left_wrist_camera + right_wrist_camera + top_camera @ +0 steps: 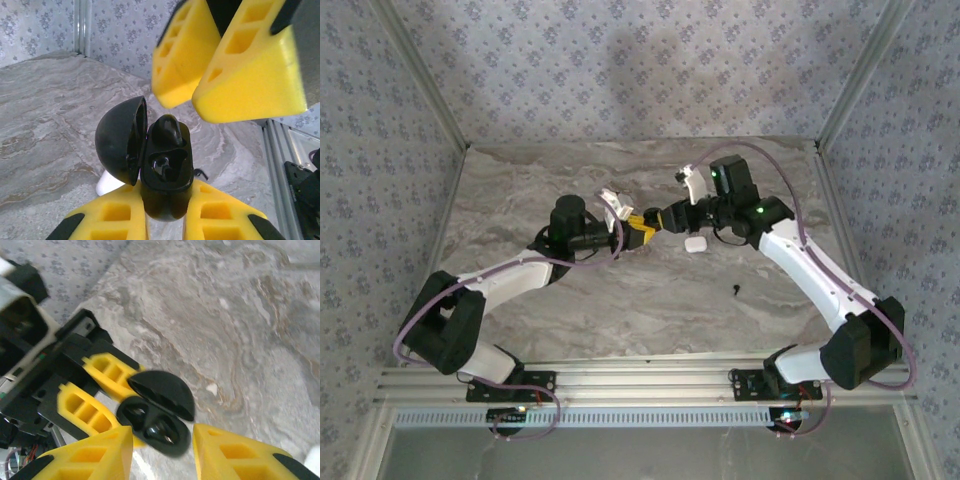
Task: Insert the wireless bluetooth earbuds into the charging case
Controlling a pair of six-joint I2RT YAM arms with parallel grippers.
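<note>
Two grippers meet: my left gripper [164, 205] clamps the open charging case [167, 165] so it faces my right gripper [160, 440], which hovers slightly parted and empty beside a black earbud [167, 130] seated inside.

Both arms reach inward, elbows out, tips nearly meeting at centre. L hand [166, 210] pinched tight on black case [167, 165]. R hand [162, 440] opposite it, jaws parted.

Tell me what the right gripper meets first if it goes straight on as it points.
Probably the open black case, held by the left gripper, just ahead of the right gripper; depth is unclear.
</note>
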